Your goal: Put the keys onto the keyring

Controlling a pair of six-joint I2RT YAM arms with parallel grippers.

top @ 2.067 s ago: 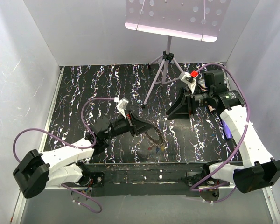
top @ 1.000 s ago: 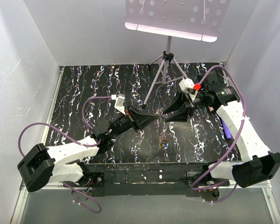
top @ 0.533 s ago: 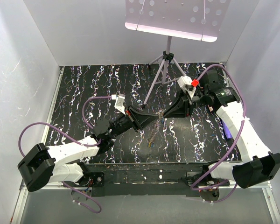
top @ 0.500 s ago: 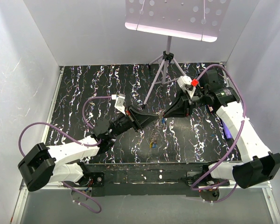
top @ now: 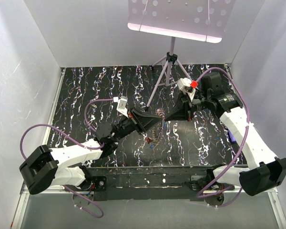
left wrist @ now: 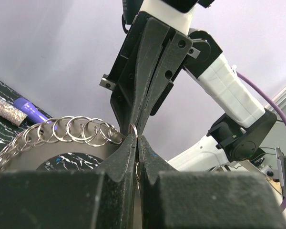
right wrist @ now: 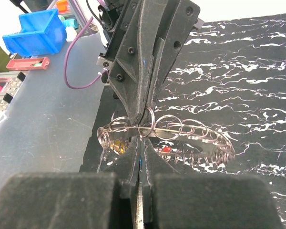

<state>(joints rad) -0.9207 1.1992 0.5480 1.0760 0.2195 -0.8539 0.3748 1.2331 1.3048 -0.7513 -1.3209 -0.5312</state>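
The keyring (top: 158, 114) is a wire hoop strung with several small split rings, held in the air over the middle of the mat. It shows as a row of loops (left wrist: 71, 131) in the left wrist view and as an arc (right wrist: 190, 130) in the right wrist view. My left gripper (top: 155, 119) is shut on it, one small ring pinched at its tips (left wrist: 136, 139). My right gripper (top: 167, 116) meets it tip to tip, shut (right wrist: 142, 138) on a thin metal edge at the hoop. The keys (top: 150, 140) dangle below, one with a yellow head (right wrist: 115, 143) and one with a red head (right wrist: 166, 149).
A tripod stand (top: 169, 67) rises at the back centre of the black marbled mat (top: 95, 90). A purple pen (top: 231, 131) lies at the mat's right edge beside a glittery tube (left wrist: 7, 109). White walls close in both sides.
My right gripper has moved in to the left gripper's tips and closed at the keyring. The dangling keys have swung a little to the left.
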